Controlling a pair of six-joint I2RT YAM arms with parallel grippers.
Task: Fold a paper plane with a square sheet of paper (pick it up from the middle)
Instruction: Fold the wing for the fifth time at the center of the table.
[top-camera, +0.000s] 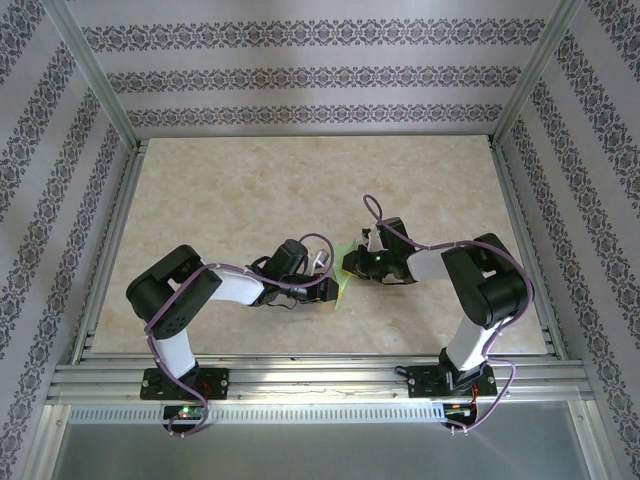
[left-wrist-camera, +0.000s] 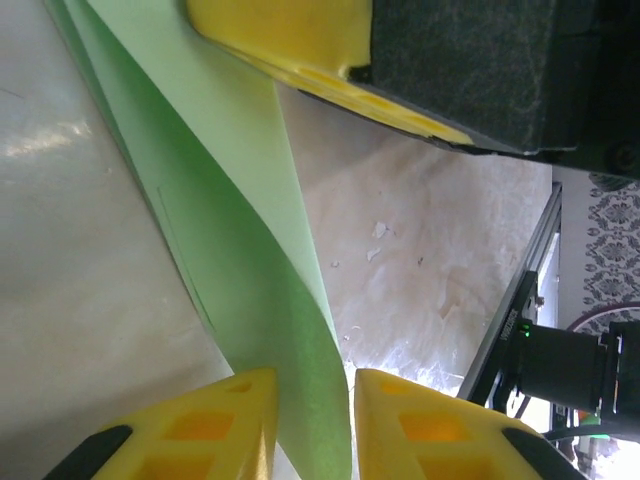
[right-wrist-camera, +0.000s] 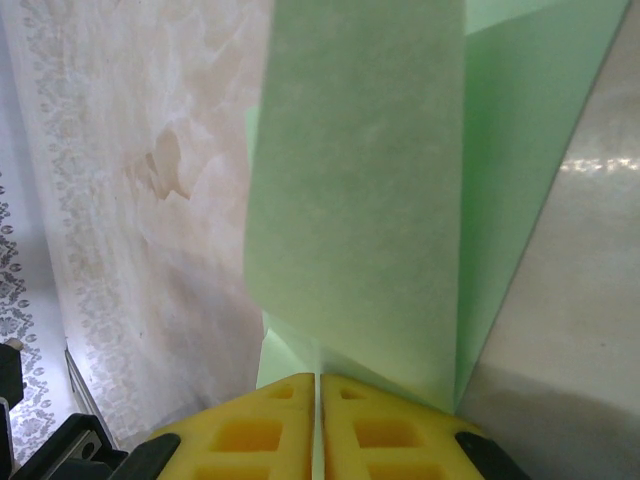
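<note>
creased pale green paper (right-wrist-camera: 360, 200) stands up; right claw (right-wrist-camera: 318, 395) pinches it, left claw (left-wrist-camera: 315, 390) gapes slightly around it; beige marbled table (top-camera: 250, 190), patterned walls (top-camera: 320, 75).

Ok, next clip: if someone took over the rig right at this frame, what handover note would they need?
Left gripper: jaws slightly apart, the sheet of paper running between them, not clamped.
Right gripper: shut on the sheet's edge.
Sheet: over the middle of the table, between the two grippers, standing up off the surface with a flap folded over.
Done: sheet picked up, folding begun.
Left: the remaining folds; no pointed plane shape yet.
</note>
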